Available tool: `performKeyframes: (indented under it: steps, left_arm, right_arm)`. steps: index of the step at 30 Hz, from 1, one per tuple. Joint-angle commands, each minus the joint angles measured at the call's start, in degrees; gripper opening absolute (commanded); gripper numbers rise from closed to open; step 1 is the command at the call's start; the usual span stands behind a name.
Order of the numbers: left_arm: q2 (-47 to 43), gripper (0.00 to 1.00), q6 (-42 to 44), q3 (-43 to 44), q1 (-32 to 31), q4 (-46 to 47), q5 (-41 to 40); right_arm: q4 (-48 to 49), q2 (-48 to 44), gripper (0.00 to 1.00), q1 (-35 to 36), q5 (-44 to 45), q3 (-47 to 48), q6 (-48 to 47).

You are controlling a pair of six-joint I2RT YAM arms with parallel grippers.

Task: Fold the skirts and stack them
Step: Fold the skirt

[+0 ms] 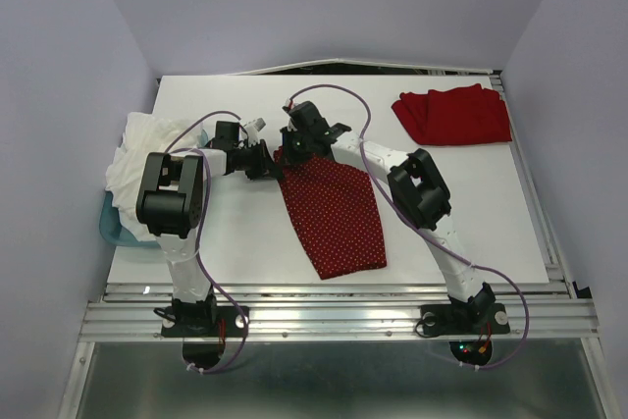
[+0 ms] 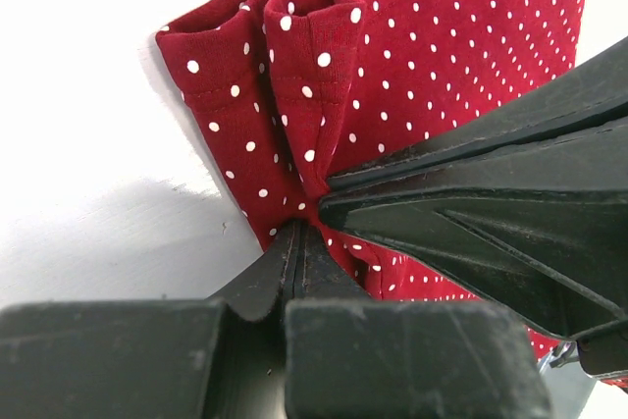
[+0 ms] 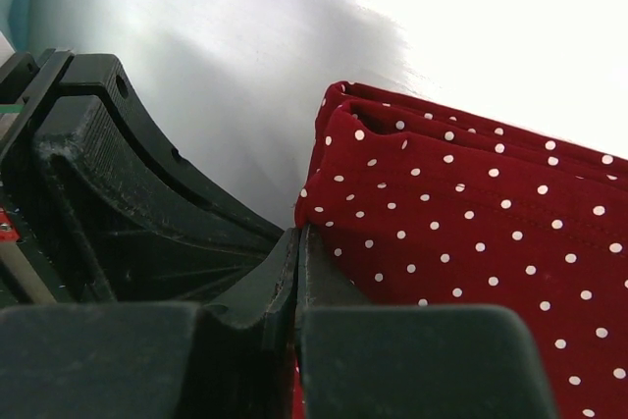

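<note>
Reaching inward, left tool (image 1: 267, 160) and right tool (image 1: 292, 150) gripping dotted skirt (image 1: 334, 215).

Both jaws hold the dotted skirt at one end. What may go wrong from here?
The jaws pinch only bunched folds at the edge of the dotted skirt; a layer may slip out when lifted.
The two pairs of jaws sit very close together, so they may collide.
The free narrow end may drag and crease.
</note>
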Motion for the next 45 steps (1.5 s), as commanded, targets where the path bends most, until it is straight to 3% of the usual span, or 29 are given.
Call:
performKeyframes:
  steps: [1, 4, 7, 10, 14, 17, 22, 25, 31, 34, 41, 45]
  left_arm:
    - [-1.6, 0.05, 1.8, 0.5, 0.9, -1.8, -1.6]
    - [-3.6, 0.14, 3.8, 1.0, 2.0, -4.8, -1.0]
    - [-6.2, 0.23, 6.3, 1.2, 3.1, -8.0, 0.1]
    - [-10.3, 0.31, 8.0, 1.2, 4.5, -10.7, 1.2]
    - [-14.3, 0.32, 12.7, 2.5, 5.2, -17.1, 1.2]
    - [-16.9, 0.32, 13.9, 2.7, 5.2, -19.3, -1.8]
    - [-19.7, 0.27, 19.3, 2.1, 4.5, -23.1, -1.6]
    - [-22.9, 0.26, 27.8, 2.9, -0.7, -26.1, -5.8]
    - [-26.6, 0.26, 37.8, 1.6, -19.3, -26.0, -17.6]
    - [-24.8, 0.24, 41.3, 1.0, -25.7, -27.0, -17.9]
    - [-11.8, 0.03, 41.3, 2.5, -28.2, -26.7, -21.7]
    - [-6.0, 0.00, 41.8, 5.5, -26.9, -25.4, -25.3]
  right_arm:
    - [2.3, 0.2, 0.01, 0.4, -0.2, 1.9, 0.0]
    - [2.3, 0.5, 0.01, 0.4, 0.1, 2.1, -0.6]
    - [2.4, 0.3, 0.11, 0.4, -1.1, 2.1, -0.4]
    - [2.4, -0.7, 0.25, 0.4, -2.7, 2.4, -0.9]
    - [2.2, -5.5, 0.52, -0.1, -5.8, 2.8, -2.3]
    - [1.1, -9.6, 0.62, -0.8, -8.5, 1.7, -6.9]
    - [-5.8, -21.1, 0.62, -4.3, -9.0, -8.0, -19.4]
    - [-9.4, -27.3, 0.63, -9.0, -12.2, -18.1, -30.3]
    - [-21.3, -31.9, 0.56, -17.7, -21.0, -30.9, -37.7]
    - [-22.9, -34.0, 0.54, -17.7, -24.6, -36.6, -38.7]
    - [-22.2, -34.7, 0.50, -17.7, -27.1, -46.2, -38.0]
    - [-19.8, -32.6, 0.49, -17.7, -28.4, -49.2, -35.7]
